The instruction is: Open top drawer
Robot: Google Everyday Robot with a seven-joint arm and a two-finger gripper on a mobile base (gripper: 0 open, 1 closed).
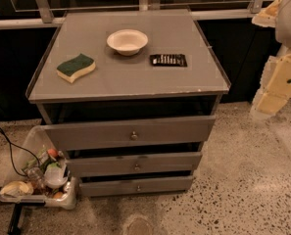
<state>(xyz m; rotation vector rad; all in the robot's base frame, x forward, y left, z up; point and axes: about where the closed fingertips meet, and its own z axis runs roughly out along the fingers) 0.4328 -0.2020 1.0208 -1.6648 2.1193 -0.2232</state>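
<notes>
Looking down on a grey cabinet [135, 80] standing on a speckled floor [243, 180]. Top drawer [86, 133] sits at 6 o'clock from frame centre, its wide front set forward of the cabinet frame, with a dark gap showing between it and the tabletop. Small round knob [133, 136] at the middle of the front, nothing touching it. Two slimmer drawer fronts below: middle drawer [135, 164], then bottom drawer [137, 185], each with a like knob. On the cabinet top: white bowl [127, 41] toward 12 o'clock, green-and-yellow sponge [75, 67] toward 9 o'clock, dark flat packet [168, 59] just at 3 o'clock of the bowl; all three apart from one another. Gripper [278, 84], cream-coloured and blocky, hangs at the 3 o'clock edge of the frame, off the cabinet's right side and well apart from the top drawer; it is released. Clear plastic bin [25, 153] of mixed clutter rests on the floor at 8 o'clock, against the cabinet's lower left corner. Black cable [5, 141] trails beside it.
</notes>
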